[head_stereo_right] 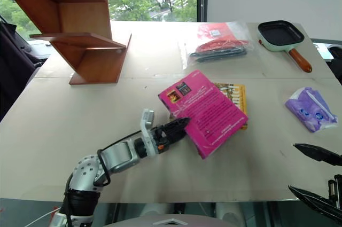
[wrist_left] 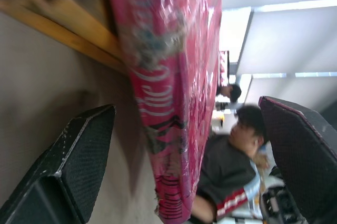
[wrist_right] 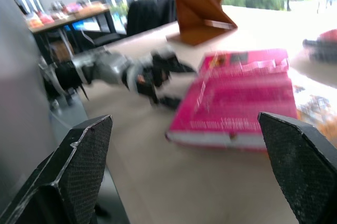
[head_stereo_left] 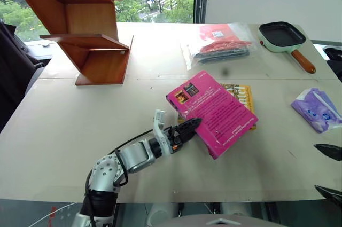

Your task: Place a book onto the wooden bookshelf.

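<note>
- the pink book (head_stereo_left: 214,112) lies tilted on the desk (head_stereo_left: 69,131), its far part resting across a yellow book (head_stereo_left: 241,96), so its near left edge sits a little raised.
- the left end effector (head_stereo_left: 191,126) is at that near left edge with its 2 black fingers spread wide; in the left wrist view the book's edge stands between the 2 pads (wrist_left: 79,145), not yet pinched.
- the right end effector (head_stereo_right: 315,176) hangs at the right edge of the desk, well apart from the book, fingers spread and empty.
- judging from this, the step in hand is the grasp on the book's edge, and the placing is not yet begun.
- to do it well, push the fingers further over the edge before closing, so the pads bite on the cover and pages and not on the slippery glossy wrap alone.
- close firmly: the book is thick, and held by 1 edge it will likely sag or twist.
- keep the lower finger clear of the yellow book so only the pink one comes up.
- lift straight up first, then carry it toward the wooden bookshelf (head_stereo_left: 91,34) at the far left of the desk, where a flat ledge is free.
- the slanted panels leave little room, so the book probably needs to go in level and slowly.
</note>
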Controlling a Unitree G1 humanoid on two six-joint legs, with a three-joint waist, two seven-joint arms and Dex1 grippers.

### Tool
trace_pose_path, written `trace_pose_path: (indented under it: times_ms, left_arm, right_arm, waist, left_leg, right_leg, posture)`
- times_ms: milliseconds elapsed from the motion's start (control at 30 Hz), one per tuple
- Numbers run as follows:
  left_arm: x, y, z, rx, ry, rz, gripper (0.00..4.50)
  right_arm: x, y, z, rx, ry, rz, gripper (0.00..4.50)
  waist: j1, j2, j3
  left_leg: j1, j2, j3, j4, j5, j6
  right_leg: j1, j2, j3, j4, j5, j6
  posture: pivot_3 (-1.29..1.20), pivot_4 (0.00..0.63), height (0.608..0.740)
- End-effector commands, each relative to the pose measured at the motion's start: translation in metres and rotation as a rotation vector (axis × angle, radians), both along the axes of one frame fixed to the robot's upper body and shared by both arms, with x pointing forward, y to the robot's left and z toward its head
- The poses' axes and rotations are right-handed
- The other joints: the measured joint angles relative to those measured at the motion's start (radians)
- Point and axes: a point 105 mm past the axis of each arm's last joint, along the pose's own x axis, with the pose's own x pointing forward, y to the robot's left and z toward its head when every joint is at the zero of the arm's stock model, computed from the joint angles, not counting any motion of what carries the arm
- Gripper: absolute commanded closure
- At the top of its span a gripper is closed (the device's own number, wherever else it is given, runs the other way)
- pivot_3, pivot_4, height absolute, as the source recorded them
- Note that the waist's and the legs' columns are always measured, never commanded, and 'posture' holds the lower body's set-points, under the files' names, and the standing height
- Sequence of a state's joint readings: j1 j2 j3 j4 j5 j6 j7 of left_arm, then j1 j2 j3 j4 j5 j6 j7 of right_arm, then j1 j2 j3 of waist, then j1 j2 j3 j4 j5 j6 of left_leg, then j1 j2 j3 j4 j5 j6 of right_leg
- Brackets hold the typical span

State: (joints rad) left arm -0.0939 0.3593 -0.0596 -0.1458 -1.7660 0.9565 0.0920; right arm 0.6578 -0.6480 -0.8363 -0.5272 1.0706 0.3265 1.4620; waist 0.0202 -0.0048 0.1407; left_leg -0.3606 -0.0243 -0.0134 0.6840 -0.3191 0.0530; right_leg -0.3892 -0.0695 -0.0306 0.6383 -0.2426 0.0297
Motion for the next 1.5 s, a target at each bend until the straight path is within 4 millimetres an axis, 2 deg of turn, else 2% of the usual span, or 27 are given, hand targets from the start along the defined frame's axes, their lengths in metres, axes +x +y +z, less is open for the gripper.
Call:
trace_pose_path:
  times_ms: [33, 300, 467, 533, 633, 667, 733, 767, 833, 867, 900, 933, 1033, 1100, 1167, 1233, 1300, 1367, 1400, 1500]
  left_arm:
    - [-0.003, -0.007, -0.002, -0.010, 0.010, -0.055, 0.00]
    - [0.007, -0.012, -0.005, -0.028, 0.028, -0.035, 0.00]
    - [0.009, -0.026, 0.004, -0.100, 0.054, -0.073, 0.00]
    - [0.011, -0.030, 0.001, -0.082, 0.060, -0.084, 0.00]
    - [0.020, -0.028, -0.002, -0.089, 0.090, -0.025, 0.84]
    - [0.023, -0.026, -0.002, -0.101, 0.097, -0.001, 1.35]
    - [0.025, -0.022, 0.001, -0.124, 0.095, 0.025, 2.00]
    - [0.027, -0.021, 0.003, -0.136, 0.092, 0.040, 2.63]
    - [0.028, -0.017, 0.006, -0.152, 0.083, 0.065, 3.61]
    - [0.029, -0.016, 0.008, -0.161, 0.069, 0.075, 3.90]
    - [0.030, -0.013, 0.015, -0.181, 0.038, 0.090, 4.22]
    - [0.030, -0.010, 0.022, -0.201, 0.006, 0.099, 4.29]
    - [0.022, -0.002, 0.053, -0.250, -0.149, 0.070, 4.29]
    - [0.014, 0.001, 0.065, -0.231, -0.244, 0.040, 4.29]
    - [0.003, 0.020, 0.100, -0.139, -0.518, 0.032, 4.29]
    - [0.004, 0.048, 0.134, 0.025, -0.766, 0.112, 4.29]
    - [0.013, 0.078, 0.166, 0.273, -0.982, 0.190, 4.29]
    - [0.015, 0.085, 0.194, 0.504, -1.202, 0.149, 4.29]
    - [0.017, 0.084, 0.202, 0.611, -1.290, 0.110, 4.29]
    - [0.029, 0.081, 0.222, 1.080, -1.626, -0.014, 4.29]
  right_arm:
    - [-0.003, 0.008, 0.012, -0.015, -0.021, 0.028, 0.11]
    - [-0.002, 0.009, 0.010, -0.053, 0.003, 0.028, 0.11]
    - [0.003, 0.008, 0.007, -0.066, -0.005, 0.023, 0.11]
    - [0.007, 0.007, 0.006, -0.072, -0.017, 0.019, 0.11]
    - [0.009, 0.007, 0.006, -0.073, -0.025, 0.016, 0.00]
    - [0.009, 0.007, 0.006, -0.073, -0.026, 0.015, 0.00]
    - [0.010, 0.006, 0.005, -0.075, -0.027, 0.012, 0.00]
    - [0.010, 0.005, 0.004, -0.076, -0.026, 0.011, 0.00]
    - [0.011, 0.005, 0.003, -0.076, -0.025, 0.009, 0.00]
    - [0.011, 0.005, 0.003, -0.075, -0.025, 0.009, 0.00]
    - [0.012, 0.005, 0.002, -0.073, -0.024, 0.009, 0.00]
    - [0.013, 0.005, 0.002, -0.070, -0.023, 0.009, 0.00]
    - [0.017, 0.004, 0.003, -0.064, -0.025, 0.002, 0.00]
    - [0.020, 0.003, 0.004, -0.063, -0.028, -0.006, 0.00]
    - [0.034, -0.001, 0.008, -0.074, -0.038, -0.038, 0.00]
    - [0.048, -0.006, 0.011, -0.089, -0.033, -0.072, 0.00]
    - [0.067, -0.011, 0.014, -0.098, -0.044, -0.118, 0.00]
    - [0.084, -0.013, 0.019, -0.074, -0.050, -0.139, 0.00]
    - [0.091, -0.013, 0.019, -0.074, -0.054, -0.139, 0.00]
    - [0.114, -0.013, 0.021, -0.117, -0.083, -0.122, 0.00]
  waist:
    - [0.001, 0.000, 0.000]
    - [0.024, 0.000, 0.000]
    - [0.024, 0.000, 0.000]
    - [0.024, 0.000, 0.000]
    - [0.024, 0.000, 0.000]
    - [0.024, 0.000, 0.000]
    - [0.024, 0.000, 0.000]
    - [0.024, 0.000, 0.000]
    - [0.022, 0.000, 0.000]
    - [0.022, 0.000, 0.000]
    - [0.021, 0.000, 0.000]
    - [0.019, 0.000, 0.000]
    - [0.017, -0.001, 0.001]
    - [0.018, -0.002, 0.002]
    - [0.017, -0.004, 0.004]
    - [0.015, -0.004, 0.005]
    - [0.016, -0.005, 0.007]
    - [0.018, -0.008, 0.010]
    - [0.019, -0.007, 0.011]
    - [0.022, -0.006, 0.012]
  left_leg:
    - [0.000, 0.000, 0.000, 0.000, 0.000, 0.000]
    - [-0.001, 0.000, 0.000, 0.000, 0.000, 0.000]
    - [-0.001, 0.000, 0.000, 0.000, 0.000, 0.000]
    - [-0.001, 0.000, 0.000, 0.000, 0.000, 0.000]
    - [-0.001, 0.000, 0.000, 0.000, 0.000, 0.000]
    - [-0.001, 0.000, 0.000, 0.000, 0.000, 0.000]
    - [-0.001, 0.000, 0.000, 0.000, 0.000, 0.000]
    - [-0.002, 0.000, 0.000, 0.000, 0.000, 0.000]
    - [-0.002, 0.000, 0.000, 0.000, 0.000, 0.000]
    - [-0.002, 0.000, 0.000, 0.000, 0.000, 0.000]
    - [-0.001, 0.000, 0.000, 0.000, 0.000, 0.000]
    - [-0.001, 0.000, 0.000, 0.000, 0.000, 0.000]
    - [-0.003, 0.000, 0.000, -0.001, 0.000, -0.001]
    - [-0.003, 0.000, 0.000, -0.001, 0.000, -0.001]
    - [-0.005, 0.000, 0.000, -0.001, 0.000, -0.001]
    - [-0.007, 0.000, 0.000, -0.001, 0.000, -0.001]
    - [-0.007, 0.000, 0.000, -0.001, 0.001, -0.001]
    - [-0.006, 0.000, 0.000, -0.002, 0.001, -0.002]
    - [-0.006, 0.000, 0.000, -0.002, 0.001, -0.002]
    - [-0.008, -0.002, -0.001, -0.002, 0.001, -0.002]
  right_leg:
    - [0.000, 0.000, 0.000, 0.000, 0.000, 0.000]
    - [0.000, -0.001, 0.000, -0.002, 0.000, 0.000]
    - [0.000, -0.001, 0.000, -0.002, 0.000, 0.000]
    - [0.000, -0.001, 0.000, -0.002, 0.000, 0.000]
    - [0.000, -0.001, 0.000, -0.003, 0.000, 0.000]
    - [0.000, -0.001, 0.000, -0.003, 0.000, 0.000]
    - [0.000, -0.001, 0.000, -0.003, 0.001, 0.002]
    - [0.000, -0.001, 0.000, -0.003, 0.001, 0.002]
    - [0.000, -0.001, 0.000, -0.003, 0.001, 0.001]
    - [0.000, -0.001, 0.000, -0.003, 0.001, 0.001]
    - [0.000, -0.001, 0.000, -0.003, 0.001, 0.001]
    - [0.000, -0.001, 0.000, -0.003, 0.001, 0.001]
    - [-0.001, -0.001, 0.000, -0.003, 0.001, 0.001]
    - [-0.001, 0.000, 0.000, -0.004, 0.001, 0.001]
    - [-0.002, 0.000, 0.000, -0.004, 0.000, 0.001]
    - [-0.005, 0.000, 0.000, -0.004, 0.000, 0.000]
    - [-0.005, 0.000, 0.000, -0.004, 0.000, 0.000]
    - [-0.005, 0.001, 0.000, -0.005, 0.000, 0.000]
    - [-0.005, 0.002, -0.001, -0.005, 0.000, -0.001]
    - [-0.004, 0.004, -0.002, -0.010, 0.000, 0.000]
  posture:
    - [0.00, 0.150, 0.740]
    - [0.00, 0.150, 0.740]
    - [0.00, 0.150, 0.740]
    - [0.00, 0.150, 0.740]
    - [0.00, 0.150, 0.740]
    - [0.00, 0.150, 0.740]
    - [0.00, 0.150, 0.740]
    - [0.00, 0.150, 0.740]
    - [0.00, 0.150, 0.740]
    - [0.00, 0.150, 0.740]
    - [0.00, 0.150, 0.740]
    - [0.00, 0.150, 0.740]
    - [0.00, 0.150, 0.740]
    - [0.00, 0.150, 0.740]
    - [0.00, 0.150, 0.740]
    - [0.00, 0.150, 0.740]
    - [0.00, 0.150, 0.740]
    - [0.00, 0.150, 0.740]
    - [0.00, 0.150, 0.740]
    - [0.00, 0.150, 0.740]
